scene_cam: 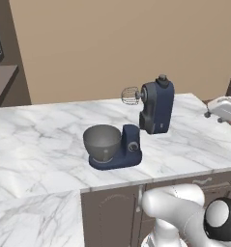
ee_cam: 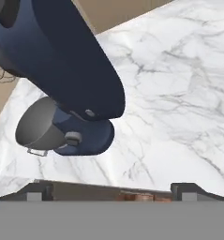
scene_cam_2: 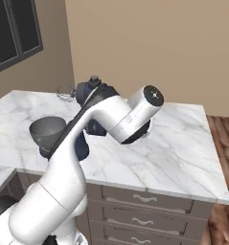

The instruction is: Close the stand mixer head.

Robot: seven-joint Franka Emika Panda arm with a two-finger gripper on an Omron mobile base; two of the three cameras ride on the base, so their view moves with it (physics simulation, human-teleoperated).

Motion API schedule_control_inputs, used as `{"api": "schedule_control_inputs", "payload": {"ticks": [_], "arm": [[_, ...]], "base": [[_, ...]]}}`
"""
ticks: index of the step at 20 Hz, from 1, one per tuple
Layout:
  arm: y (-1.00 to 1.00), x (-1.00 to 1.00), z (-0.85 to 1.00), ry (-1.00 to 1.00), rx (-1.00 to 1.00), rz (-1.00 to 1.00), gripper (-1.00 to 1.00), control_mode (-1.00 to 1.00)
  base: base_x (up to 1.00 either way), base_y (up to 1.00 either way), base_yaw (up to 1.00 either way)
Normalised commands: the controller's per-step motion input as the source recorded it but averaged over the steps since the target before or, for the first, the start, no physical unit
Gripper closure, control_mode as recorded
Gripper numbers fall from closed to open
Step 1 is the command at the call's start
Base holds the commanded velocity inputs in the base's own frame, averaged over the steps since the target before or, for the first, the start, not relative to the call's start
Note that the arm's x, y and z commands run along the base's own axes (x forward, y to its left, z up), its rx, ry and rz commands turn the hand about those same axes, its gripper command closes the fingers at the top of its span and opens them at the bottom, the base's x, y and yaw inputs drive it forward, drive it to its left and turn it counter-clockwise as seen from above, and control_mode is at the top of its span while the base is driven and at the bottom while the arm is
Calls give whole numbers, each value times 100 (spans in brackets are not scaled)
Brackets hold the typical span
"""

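We see a white marble tabletop set against a tan wall. Toward its front edge, left of centre in the left base view, stands the grey bowl on the navy mixer base, which carries a round knob facing forward. Just right of the bowl and behind the base, the stand mixer head is tipped back on its hinge so that it stands nearly upright, well clear of the bowl. The wire whisk projects from its upper end to the left, hanging in the air above the tabletop behind the bowl.

In the right base view we find the white arm reaching across the tabletop in front of the mixer, hiding much of the head.

In the hand view the raised head fills the upper left, with bowl and base below it. The two dark fingers rise at the bottom edge, set wide apart with nothing between them, near the head but touching nothing.
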Motion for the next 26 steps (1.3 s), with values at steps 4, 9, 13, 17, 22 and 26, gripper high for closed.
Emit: {"api": "schedule_control_inputs", "payload": {"ticks": [4,9,13,17,22,26], "arm": [[0,96,-1,-45,0,-6,-100,-100],[0,88,0,-19,-4,-6,-100,-100],[4,92,-4,0,-8,0,-100,-100],[16,95,-13,0,-4,0,-100,-100],[74,40,-3,-1,-8,6,-100,-100],[96,5,0,-8,-20,14,-100,-100]], "base": [[0,0,0],[0,0,0],[0,0,0],[0,0,0],[0,0,0],[0,0,0]]}}
